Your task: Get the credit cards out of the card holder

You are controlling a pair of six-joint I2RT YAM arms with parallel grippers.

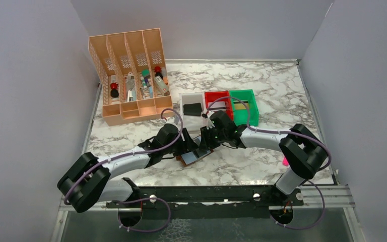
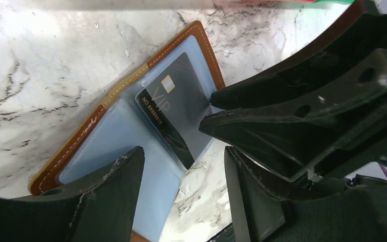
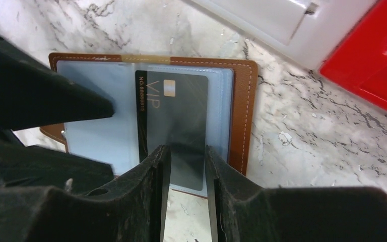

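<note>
The brown card holder (image 1: 194, 157) lies open on the marble table between both grippers. Its blue sleeves face up (image 2: 116, 136). One dark credit card (image 3: 179, 116) marked VIP sits in the right sleeve, its near end just inside the holder's edge. My left gripper (image 2: 181, 151) is open, one finger (image 3: 80, 106) lying over the left sleeve. My right gripper (image 3: 186, 151) is open with a narrow gap, its tips just above the card's near end. In the left wrist view its fingers (image 2: 282, 116) reach to the card's edge (image 2: 174, 113).
White (image 1: 185, 101), red (image 1: 216, 98) and green (image 1: 252, 103) bins stand just behind the holder; the white one holds a dark flat item. A peach desk organiser (image 1: 131, 75) with small things is at the back left. Walls close in on three sides.
</note>
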